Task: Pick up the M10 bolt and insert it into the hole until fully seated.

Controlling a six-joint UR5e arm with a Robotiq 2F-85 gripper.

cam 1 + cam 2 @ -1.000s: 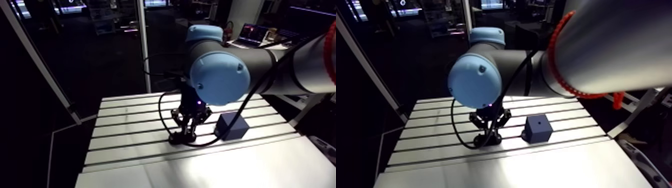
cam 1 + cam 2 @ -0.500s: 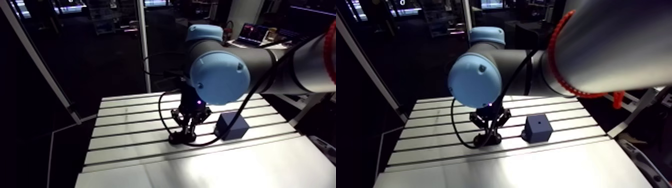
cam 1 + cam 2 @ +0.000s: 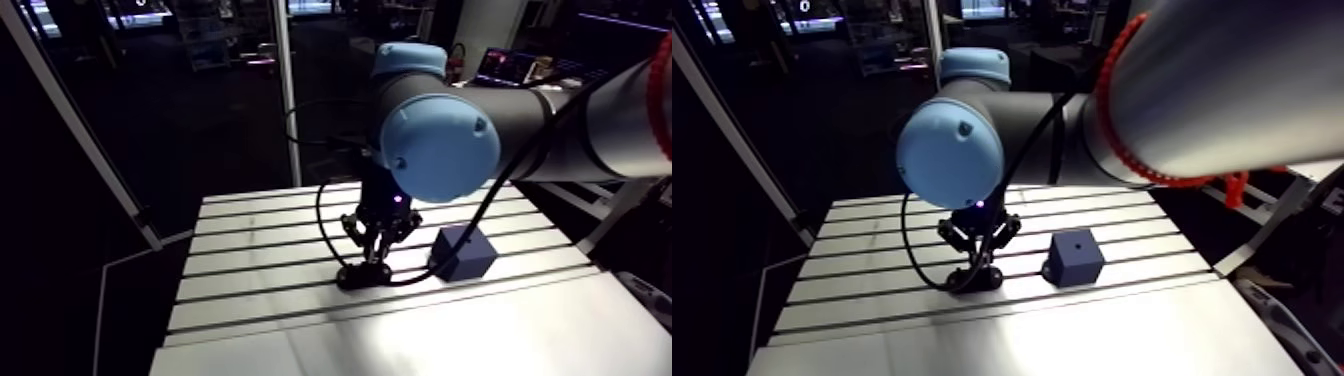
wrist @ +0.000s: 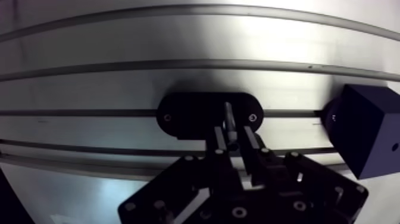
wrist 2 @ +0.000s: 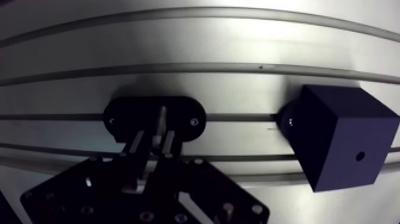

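Observation:
In the wrist view my gripper is shut on a slim metallic bolt that sticks out upright between the fingertips. Directly under it lies a black oval holder plate with a screw at each end, set over a table slot. Beside the gripper stands a dark blue cube block with a small round hole in its top face. In the arm view the gripper hangs just above the holder, and the blue block sits to its right, apart from it.
The slotted aluminium table runs in long grooves under everything. A black cable loops down from the wrist to the left of the gripper. A smooth bright plate covers the table's near side.
The arm's wrist and gripper have risen slightly above the black holder, with the bolt still held. The blue block has not moved.

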